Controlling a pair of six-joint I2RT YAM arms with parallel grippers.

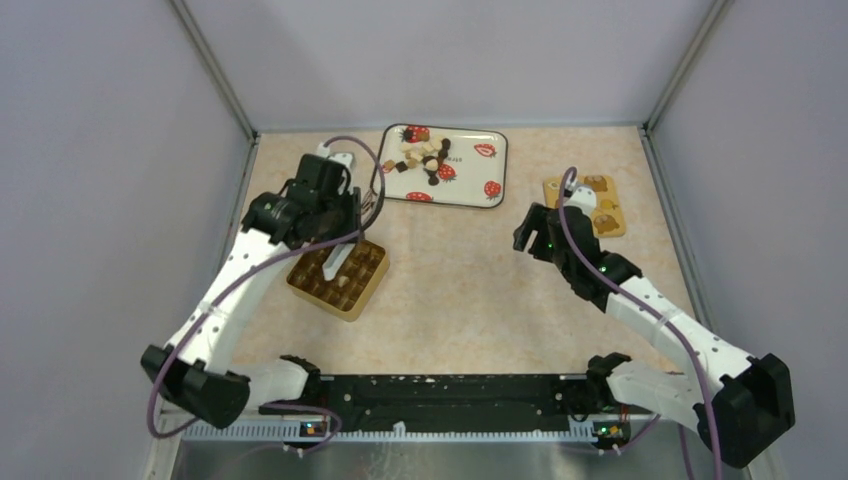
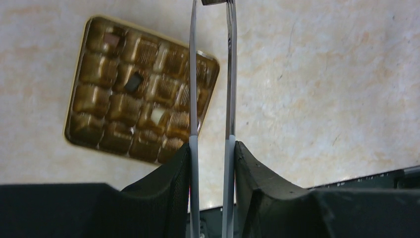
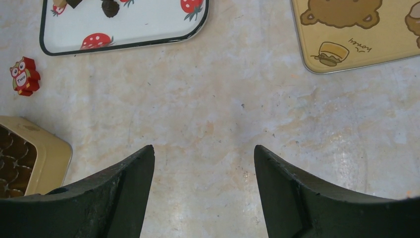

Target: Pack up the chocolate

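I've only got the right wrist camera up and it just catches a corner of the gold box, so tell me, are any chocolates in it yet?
Observer: Yes. The left wrist view shows a dark piece and a cream piece in separate cells of the gold box; most cells are empty.
Operator: What's the left arm doing?
Observer: Its jaws are shut on long tweezers, which hang over the box in the top view.
Operator: How much is left to pack?
Observer: A small mixed pile sits on the left half of the strawberry plate.
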